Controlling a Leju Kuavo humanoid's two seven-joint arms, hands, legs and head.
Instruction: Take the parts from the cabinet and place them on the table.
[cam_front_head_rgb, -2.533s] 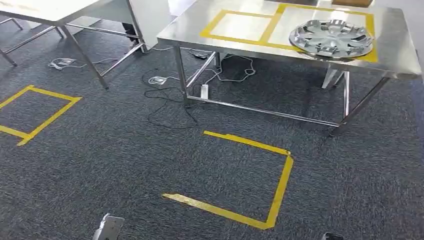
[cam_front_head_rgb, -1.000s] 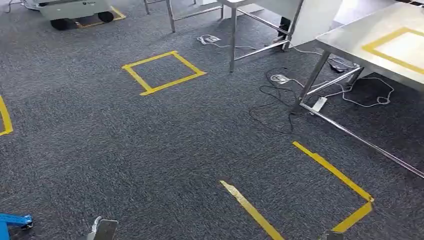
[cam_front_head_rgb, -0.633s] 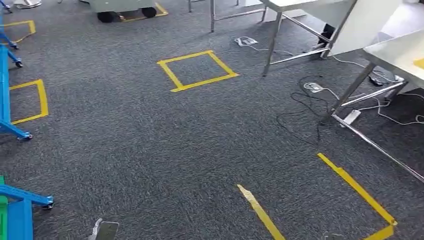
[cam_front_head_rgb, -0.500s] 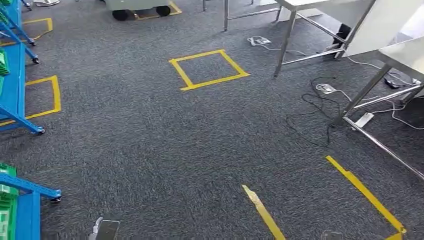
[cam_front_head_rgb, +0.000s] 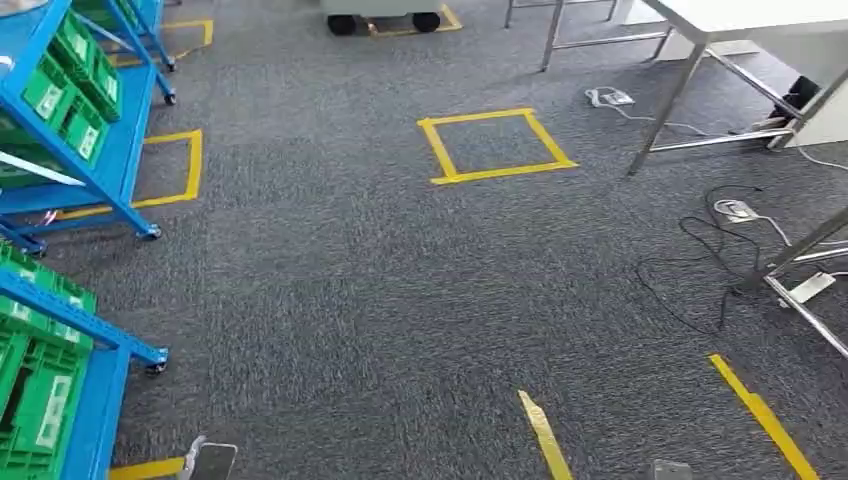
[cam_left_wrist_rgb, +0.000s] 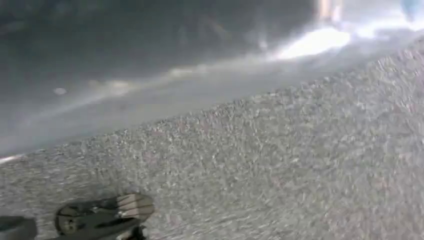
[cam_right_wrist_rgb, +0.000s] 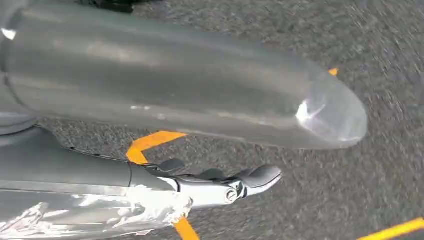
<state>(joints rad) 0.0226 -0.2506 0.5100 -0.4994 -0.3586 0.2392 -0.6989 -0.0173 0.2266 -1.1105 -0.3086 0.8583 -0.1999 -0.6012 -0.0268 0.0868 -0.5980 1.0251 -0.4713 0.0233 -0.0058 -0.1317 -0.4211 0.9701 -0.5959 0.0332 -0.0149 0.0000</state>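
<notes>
Head view shows me gray carpet with yellow tape squares (cam_front_head_rgb: 497, 146) and two blue racks (cam_front_head_rgb: 98, 160) on wheels, holding green bins (cam_front_head_rgb: 40, 408). I think these racks are the cabinet, and the parts must sit inside the bins, but I cannot see any part yet, so I cannot say if they are heavy or slippery. A worktop (cam_front_head_rgb: 745, 14) stands close by on my right. My right hand (cam_right_wrist_rgb: 210, 187) hangs by my leg, its fingers (cam_right_wrist_rgb: 257, 176) lying straight with nothing in them. My left hand (cam_left_wrist_rgb: 97, 220) hangs low too, blurry; I cannot tell how its fingers sit. I would pick each part by its thickest, firmest side.
</notes>
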